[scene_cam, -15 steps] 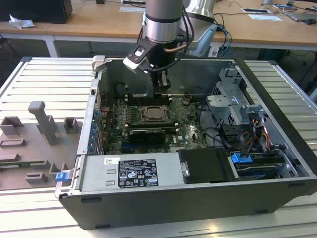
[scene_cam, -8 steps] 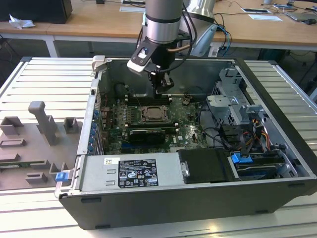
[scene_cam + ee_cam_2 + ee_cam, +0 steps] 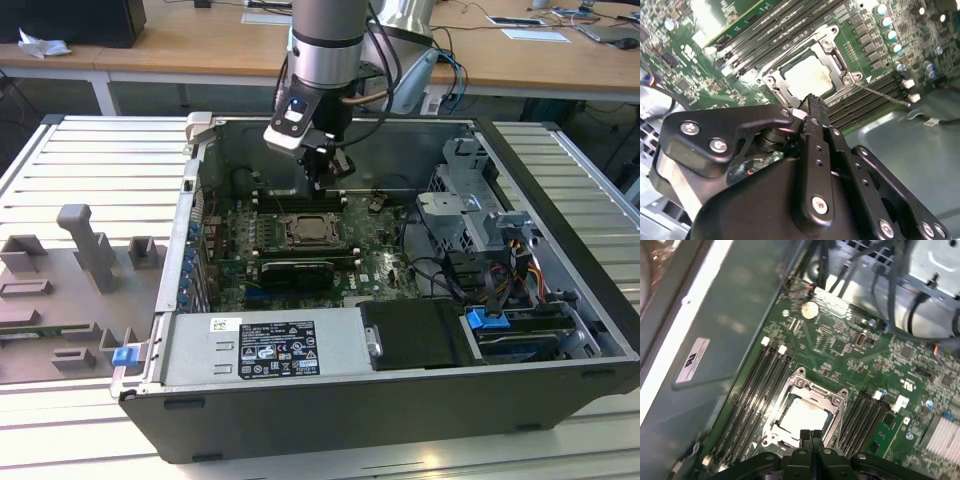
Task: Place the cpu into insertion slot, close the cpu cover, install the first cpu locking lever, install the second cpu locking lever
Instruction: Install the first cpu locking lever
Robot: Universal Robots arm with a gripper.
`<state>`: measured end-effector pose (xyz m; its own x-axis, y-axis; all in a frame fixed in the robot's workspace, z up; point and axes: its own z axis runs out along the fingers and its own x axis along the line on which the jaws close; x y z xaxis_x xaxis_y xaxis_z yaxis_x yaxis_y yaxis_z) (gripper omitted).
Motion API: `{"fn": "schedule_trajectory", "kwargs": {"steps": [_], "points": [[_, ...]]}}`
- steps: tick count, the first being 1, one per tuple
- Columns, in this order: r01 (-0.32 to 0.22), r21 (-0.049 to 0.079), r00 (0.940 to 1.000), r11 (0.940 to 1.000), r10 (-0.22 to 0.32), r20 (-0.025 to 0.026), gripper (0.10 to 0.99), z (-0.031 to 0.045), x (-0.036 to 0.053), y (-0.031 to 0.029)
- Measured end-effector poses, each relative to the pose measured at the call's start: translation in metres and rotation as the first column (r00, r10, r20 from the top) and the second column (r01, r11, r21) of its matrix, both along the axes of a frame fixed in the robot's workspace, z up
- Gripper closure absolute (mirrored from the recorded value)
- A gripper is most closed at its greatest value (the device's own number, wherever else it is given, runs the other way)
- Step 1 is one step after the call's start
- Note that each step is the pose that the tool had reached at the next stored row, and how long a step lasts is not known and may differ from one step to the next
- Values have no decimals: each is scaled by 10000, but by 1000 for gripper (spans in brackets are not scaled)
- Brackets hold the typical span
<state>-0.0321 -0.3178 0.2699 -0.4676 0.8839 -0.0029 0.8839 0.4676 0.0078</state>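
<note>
1. We see the gripper (image 3: 810,434) with its two black fingers pressed together and nothing between them. In both wrist views its tip (image 3: 812,102) sits over one edge of the cpu cover (image 3: 776,84). We cannot tell whether it touches the metal.
2. The cpu (image 3: 802,414) lies flat inside the insertion slot (image 3: 305,232), its pale top showing through the cover's window (image 3: 807,77).
3. The cpu cover (image 3: 836,401) lies down over the chip, framing it on all sides.
4. In the second wrist view a thin wire lever (image 3: 885,95) sticks out from one corner of the slot and runs across the memory slots (image 3: 865,107) beside it.
5. In the exterior view the gripper (image 3: 321,183) hangs just above the far side of the slot, inside the open computer case (image 3: 400,425).
6. In that same view the long black graphics card (image 3: 295,270) lies on the near side of the slot, and nearer again is the power supply (image 3: 260,345).
7. A metal drive cage (image 3: 470,200) fills the case toward the exterior view's right.
8. Outside the case, toward the exterior view's left, a grey fixture tray (image 3: 70,280) rests on the slatted table (image 3: 100,150).
9. Farthest off we see wooden desks (image 3: 200,45).
</note>
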Motion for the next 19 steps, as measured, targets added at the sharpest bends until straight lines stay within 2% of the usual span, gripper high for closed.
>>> {"fn": "schedule_trajectory", "kwargs": {"steps": [4, 8, 12, 17, 19], "points": [[-712, 0, 9975, 9975, 712, 0, 980, 0, 0, 0], [-1302, 0, 9915, 9915, 1302, 0, 980, 0, 0, 0], [-2110, 0, 9775, 9775, 2110, 0, 980, 0, 0, 0], [-3086, 0, 9512, 9512, 3086, -1, 980, 0, 0, 0], [-3706, 0, 9288, 9288, 3706, 0, 980, -1, 0, 0]]}}
